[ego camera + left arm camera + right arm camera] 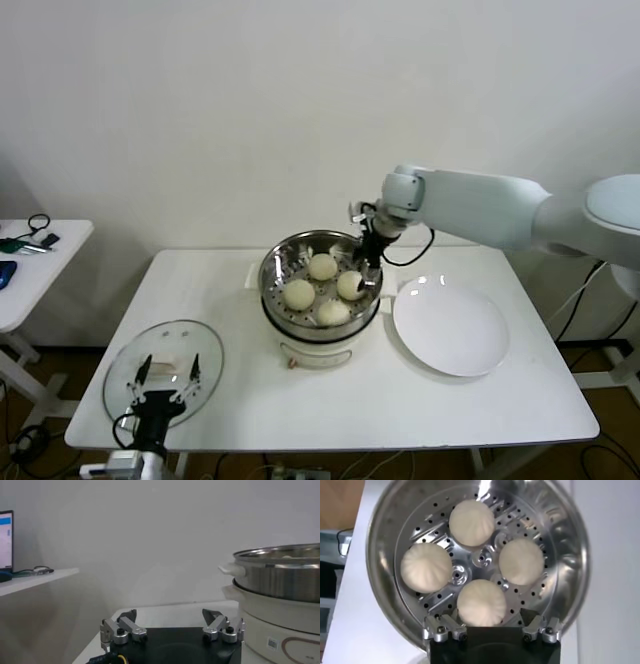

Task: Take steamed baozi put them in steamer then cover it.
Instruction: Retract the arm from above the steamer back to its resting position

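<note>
Since all four buns are seen inside the pot, loading is judged done and covering is judged the step left;
steamed baozi [481, 602]: four lie on the perforated floor of the steamer [275, 262], centre of the head view; the nearest one sits just ahead of the right gripper [492, 629];
right gripper: held over the steamer's right rim, jaws spread wide, nothing held;
cover [130, 358]: laid flat on the bench [330, 400], lower left of the head view, well apart from the steamer;
left gripper [167, 373]: poised over the cover, jaws wide, nothing gripped;
plate [451, 327]: bare, right of the steamer;
risk: the right arm could be struck by the cover if it is not withdrawn first; the white bar handle could slip from a shallow grip; a tilted cover could catch the rim and sit crooked.
</note>
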You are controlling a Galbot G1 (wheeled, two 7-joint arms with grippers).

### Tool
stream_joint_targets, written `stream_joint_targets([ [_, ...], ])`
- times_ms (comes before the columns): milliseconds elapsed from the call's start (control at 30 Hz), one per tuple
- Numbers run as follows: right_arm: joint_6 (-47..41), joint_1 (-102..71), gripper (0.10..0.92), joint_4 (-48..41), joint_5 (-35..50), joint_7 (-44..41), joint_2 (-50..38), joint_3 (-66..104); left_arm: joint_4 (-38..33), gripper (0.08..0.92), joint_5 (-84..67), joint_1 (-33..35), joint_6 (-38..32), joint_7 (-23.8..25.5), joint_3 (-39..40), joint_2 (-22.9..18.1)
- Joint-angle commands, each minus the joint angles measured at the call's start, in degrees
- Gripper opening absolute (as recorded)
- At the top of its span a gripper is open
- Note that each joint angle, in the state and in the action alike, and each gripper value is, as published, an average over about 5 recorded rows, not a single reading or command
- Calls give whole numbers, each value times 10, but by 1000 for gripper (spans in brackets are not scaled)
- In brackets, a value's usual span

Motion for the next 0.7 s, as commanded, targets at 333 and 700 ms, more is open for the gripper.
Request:
stream_joint_targets([
  [333, 139, -47, 823, 137, 19, 207, -218, 157, -8, 823, 12, 0, 2, -1, -3, -3],
  [700, 224, -385, 823, 250, -67, 320, -364, 537, -13, 823, 40, -3, 2, 1, -8, -19],
])
